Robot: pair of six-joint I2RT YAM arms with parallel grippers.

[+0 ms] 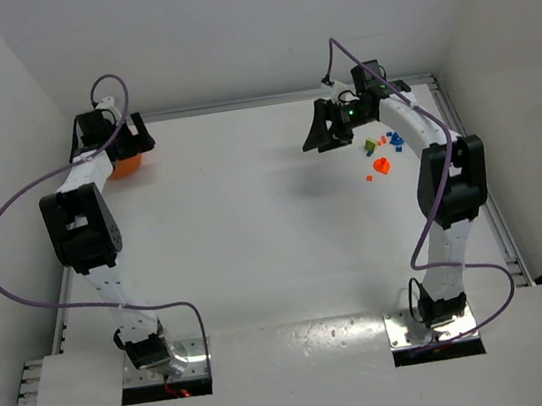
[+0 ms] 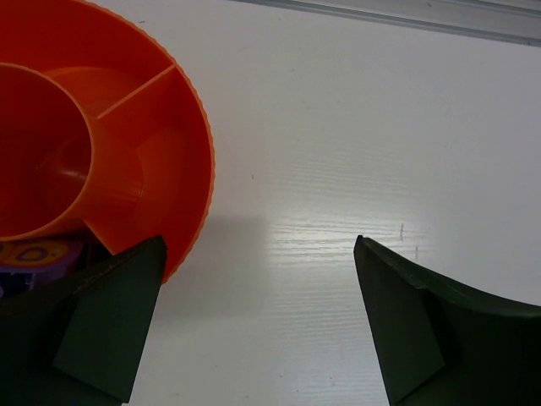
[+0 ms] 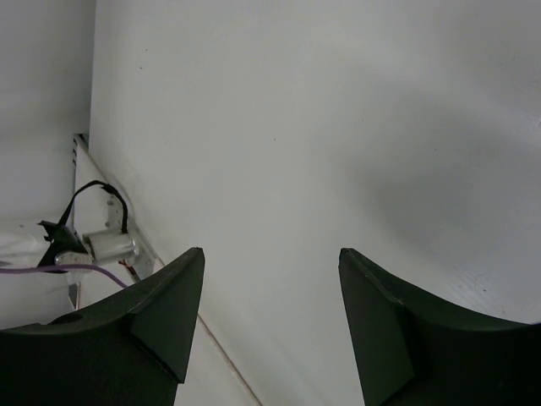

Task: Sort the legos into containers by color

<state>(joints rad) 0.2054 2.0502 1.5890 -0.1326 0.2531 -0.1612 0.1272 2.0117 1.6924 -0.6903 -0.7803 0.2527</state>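
Left wrist view: the left gripper (image 2: 258,245) stands with its jaws spread wide and only bare white table (image 2: 338,127) in the gap between them; it has hold of nothing. The orange container (image 2: 161,135) sits against the finger (image 2: 110,330) at the left of this view, and its rim curves down behind that fingertip. Whether rim and finger touch cannot be told. The container is round, of glossy orange plastic, with fine ribbing along the outer edge. Inside stands a round central cup, and thin straight walls run from that cup to the rim, splitting the ring into compartments. All but one of the compartments in view hold nothing. A purple object (image 2: 34,254) with yellow markings shows in that one, at the container's near edge, just inside the same finger; it is too cut off to identify.

From the top external view, the legos (image 1: 380,162) lie as a small loose scatter on the table behind the right gripper (image 1: 321,138), on its wrist side and beside the forearm, well apart from the container. They are tiny pieces in red-orange, blue and yellow-green.

The right gripper's fingers (image 3: 169,313) stand partly apart, narrower than the left pair, with only plain table between them and nothing held.
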